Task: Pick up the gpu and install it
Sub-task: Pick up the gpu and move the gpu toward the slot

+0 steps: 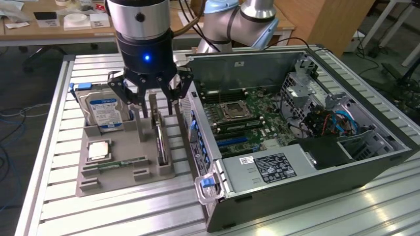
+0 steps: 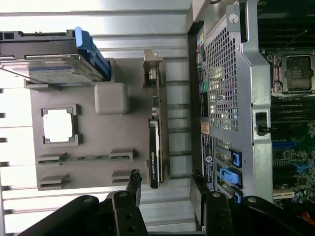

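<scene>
The gpu [image 1: 159, 140] stands on its long edge in a slot of the grey holder tray [image 1: 111, 172], with its black face and metal end bracket showing. My gripper [image 1: 152, 104] hangs just over the card's near part, open, one finger on each side and nothing gripped. In the wrist view the gpu [image 2: 154, 142] runs away from the gripper [image 2: 165, 189], and the two black fingertips [image 2: 134, 183] stand wide apart, clear of the card. The open computer case [image 1: 295, 132] with its motherboard [image 1: 243, 118] lies at the exterior view's right of the tray.
The same tray holds a silver hard drive with a blue label [image 1: 105, 110], a CPU [image 1: 100, 150] and a green RAM stick [image 1: 121, 162]. The case's side wall [image 2: 231, 98] stands close beside the gpu slot. All of it rests on a slatted aluminium table [image 1: 98, 216].
</scene>
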